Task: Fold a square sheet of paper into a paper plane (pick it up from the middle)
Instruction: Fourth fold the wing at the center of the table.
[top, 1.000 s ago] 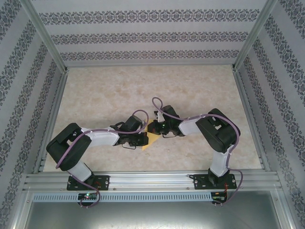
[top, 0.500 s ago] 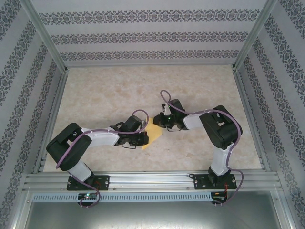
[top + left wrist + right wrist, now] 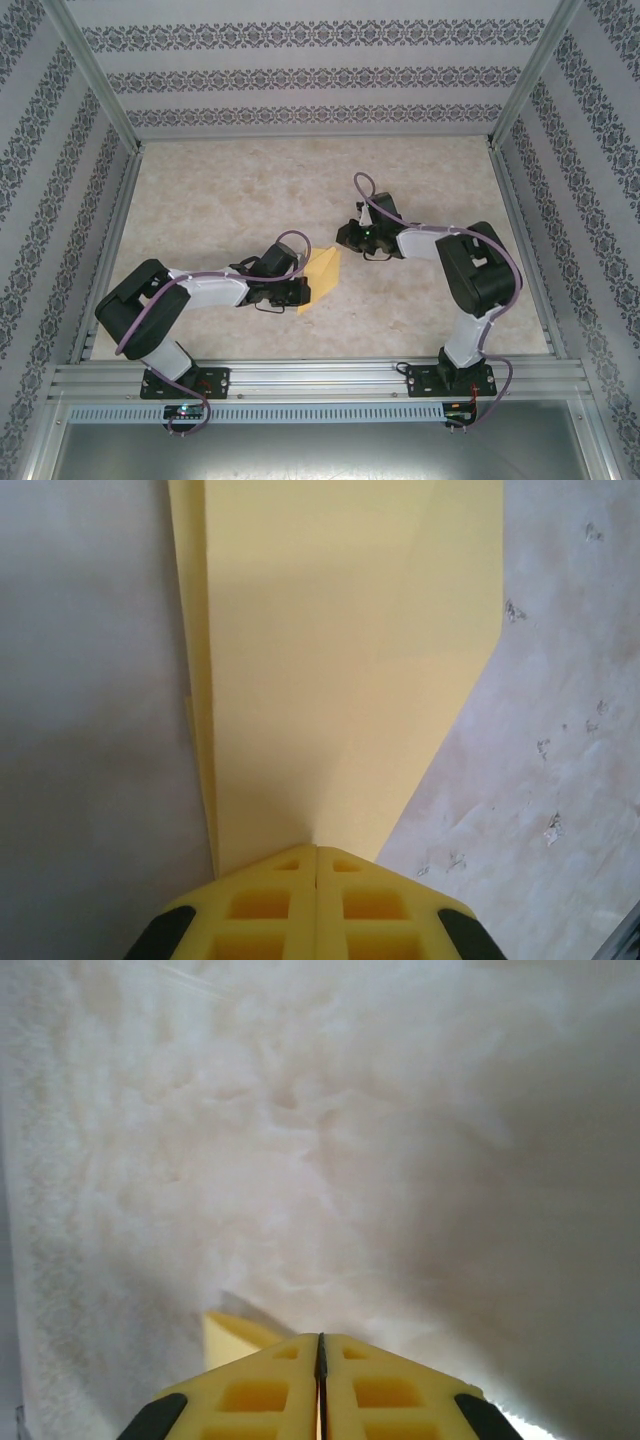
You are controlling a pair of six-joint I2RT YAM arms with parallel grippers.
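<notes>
While the left gripper [image 3: 316, 852] pinches the folded yellow paper [image 3: 340, 660], which fans out ahead of its fingertips over the marbled table [image 3: 560, 780], the right gripper [image 3: 320, 1340] hangs nearby, fingers pressed together.

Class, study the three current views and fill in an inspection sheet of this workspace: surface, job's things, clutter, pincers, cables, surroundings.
Surface: marbled table, pale and flat.
Job's things: yellow paper, partly folded with layered edges, between the two pincers.
Clutter: nothing seen.
Pincers: left pincer shut on the paper's near end. Right pincer shut, with a paper corner showing beside its fingertips; whether they touch is unclear.
Cables: purple cable along each arm, looping up near the wrist.
Surroundings: patterned walls on three sides, and a metal frame rail at the near edge.
</notes>
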